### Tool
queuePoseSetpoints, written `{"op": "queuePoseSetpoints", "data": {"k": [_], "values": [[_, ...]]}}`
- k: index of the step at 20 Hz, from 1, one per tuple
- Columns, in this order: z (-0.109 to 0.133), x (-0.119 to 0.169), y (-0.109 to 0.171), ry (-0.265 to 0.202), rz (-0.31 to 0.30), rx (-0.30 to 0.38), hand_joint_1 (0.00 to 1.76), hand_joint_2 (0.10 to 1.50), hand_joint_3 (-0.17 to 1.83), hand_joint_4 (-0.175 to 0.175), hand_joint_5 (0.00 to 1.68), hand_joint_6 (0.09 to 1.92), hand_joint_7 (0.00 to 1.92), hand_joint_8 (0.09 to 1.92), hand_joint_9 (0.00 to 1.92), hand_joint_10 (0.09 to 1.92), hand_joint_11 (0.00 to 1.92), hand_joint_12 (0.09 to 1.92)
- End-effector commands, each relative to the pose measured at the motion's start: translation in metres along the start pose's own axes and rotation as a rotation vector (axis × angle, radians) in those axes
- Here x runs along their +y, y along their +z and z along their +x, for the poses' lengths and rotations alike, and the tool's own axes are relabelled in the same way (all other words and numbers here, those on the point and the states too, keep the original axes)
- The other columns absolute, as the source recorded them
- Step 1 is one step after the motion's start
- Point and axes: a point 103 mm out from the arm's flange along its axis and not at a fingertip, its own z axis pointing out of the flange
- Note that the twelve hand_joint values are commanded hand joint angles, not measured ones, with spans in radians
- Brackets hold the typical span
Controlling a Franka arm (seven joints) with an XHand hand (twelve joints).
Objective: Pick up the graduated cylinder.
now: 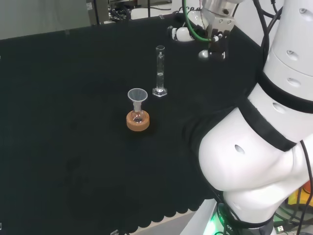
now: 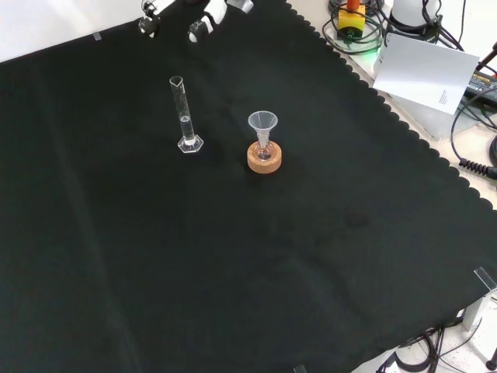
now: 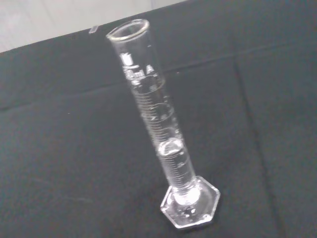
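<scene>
The graduated cylinder (image 1: 159, 73) is a tall, clear glass tube on a hexagonal foot, standing upright on the black cloth. In the wrist view the cylinder (image 3: 158, 129) is close, with a little clear liquid in its lower part. The hand (image 1: 183, 33) hovers to the right of and beyond the cylinder in the head view, apart from it. In the front view the cylinder (image 2: 185, 116) stands below the hand (image 2: 203, 23), whose fingertips come in at the top edge, spread and holding nothing.
A small flask with a clear funnel (image 1: 137, 95) sits on a cork ring (image 1: 138, 121) just in front of the cylinder in the head view; the funnel (image 2: 262, 123) is to its right in the front view. The arm's white links (image 1: 274, 122) stand at the right.
</scene>
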Motion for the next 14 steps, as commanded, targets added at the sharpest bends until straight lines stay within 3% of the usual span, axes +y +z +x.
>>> {"op": "queuePoseSetpoints", "data": {"k": [1, 14], "values": [[-0.021, 0.011, 0.037, -0.027, -0.051, 0.188, 0.39, 1.01, 0.27, -0.012, 0.34, 0.09, 0.23, 0.61, 0.50, 0.63, 0.19, 1.39], [-0.039, 0.006, 0.082, -0.024, -0.019, 0.303, 0.50, 0.94, 0.28, -0.012, 0.36, 0.09, 0.27, 0.62, 0.54, 0.60, 0.25, 1.37]]}}
